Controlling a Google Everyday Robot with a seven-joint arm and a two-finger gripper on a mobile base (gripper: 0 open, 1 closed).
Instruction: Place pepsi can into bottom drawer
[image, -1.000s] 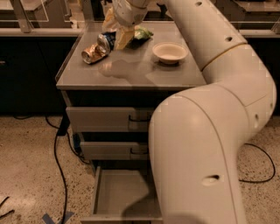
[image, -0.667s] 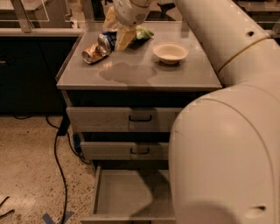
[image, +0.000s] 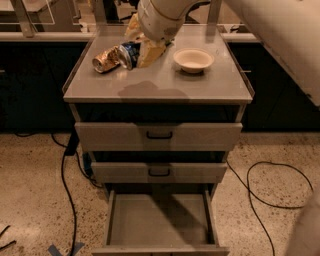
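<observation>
**Arm swung aside, can not yet in the drawer**

Since one second ago the big white robot arm (image: 280, 35) has moved off to the upper right of my view, so the whole cabinet front is visible now. The small blue pepsi can with silver ends (image: 129, 54) is at the back left of the grey cabinet top (image: 165, 87). It is right beside the dented gold-coloured can (image: 105, 59), perhaps touching it. The gripper (image: 144, 49) is at the blue can, on its right side; I cannot tell if it is open or closed on it. A shallow cream bowl (image: 193, 59) stands apart to the right. Below, the two shallow grey drawers (image: 115, 136) are shut, and the deep grey bottom drawer (image: 157, 220) is pulled out with nothing inside. In my judgement the opening is done, and carrying down and releasing remain; whether the grasping and lifting are done I cannot tell.
</observation>
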